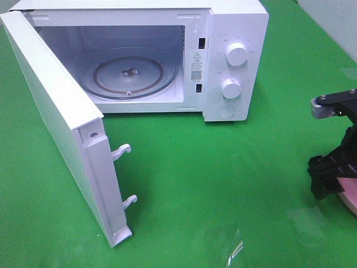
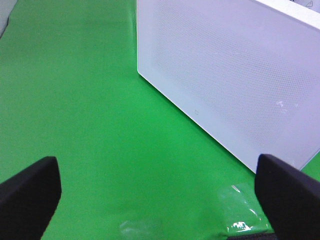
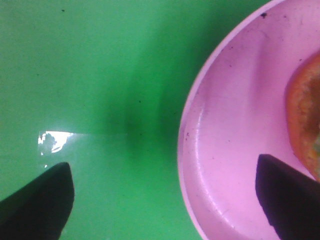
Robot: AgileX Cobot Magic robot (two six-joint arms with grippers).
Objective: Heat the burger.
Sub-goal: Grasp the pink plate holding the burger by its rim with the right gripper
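The microwave is smooth white plastic, its turntable clear glass, the green mat faintly glossy.

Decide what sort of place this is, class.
Probably a staged lab tabletop, not a kitchen: a white box-shaped microwave oven, door open, on a plain green table cover, with a round pink plate nearby.

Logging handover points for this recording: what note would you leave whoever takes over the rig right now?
Left end effector: open, empty, over the green cloth beside the outer face of the microwave door.
Right end effector: open, empty, straddling the rim of the pink plate, nothing gripped.
Burger: on the pink plate at the table's right edge, outside the microwave.
Done: door open.
Left: probably grasp the plate, load it onto the turntable, shut the door, set the dials.
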